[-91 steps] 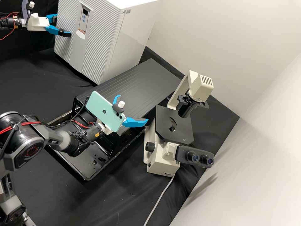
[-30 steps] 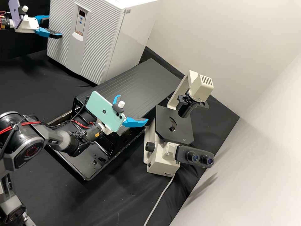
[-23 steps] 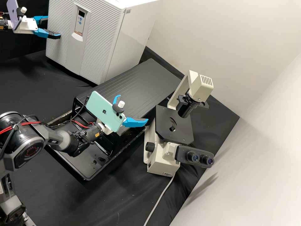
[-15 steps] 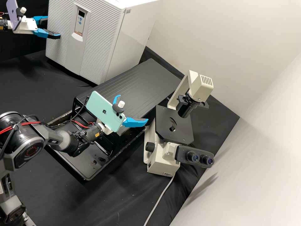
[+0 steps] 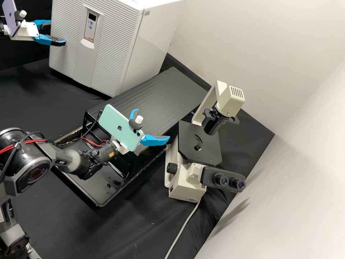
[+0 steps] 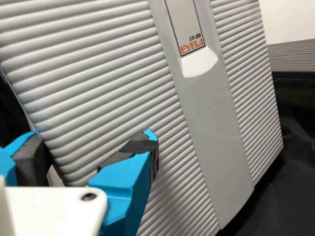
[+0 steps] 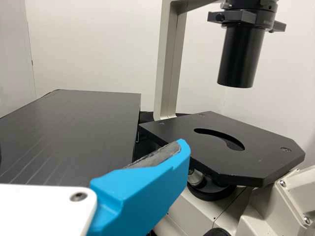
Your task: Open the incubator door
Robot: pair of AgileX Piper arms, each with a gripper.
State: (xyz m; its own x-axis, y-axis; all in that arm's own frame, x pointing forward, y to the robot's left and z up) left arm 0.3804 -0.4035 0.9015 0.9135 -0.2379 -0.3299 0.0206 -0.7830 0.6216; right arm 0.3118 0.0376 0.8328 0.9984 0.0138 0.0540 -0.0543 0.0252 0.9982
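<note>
"Black cloth (image 5: 79, 230) covers the bench, and pale walls (image 5: 298, 108) stand behind it and along the right. Where's the incubator (image 5: 154, 43)?"

"At the far left, its ribbed door (image 5: 107, 54) facing the near left, with a small control panel (image 5: 90, 27) high on the front."

"And what is the left gripper (image 5: 56, 34) doing there?"

"It's at the door's left edge, fingers parted. One lies across the ribbed face; the other slips out of sight behind the edge. Whether the hidden one touches, I can't tell."

"The right gripper (image 5: 152, 124)?"

"Middle of the scene, just left of the microscope (image 5: 199, 144). Its blue fingers are spread wide, and a mint-green phone (image 5: 118, 126) is fixed at its wrist. The left one has a lilac phone (image 5: 10, 16)."

"What's that between incubator and microscope?"

"A flat black platform (image 5: 154, 90) with fine lines along it. On its near side sits a black tray (image 5: 97, 205), with dark droplets inside. A grey cable (image 5: 179, 233) runs from the microscope towards the near edge."
</note>
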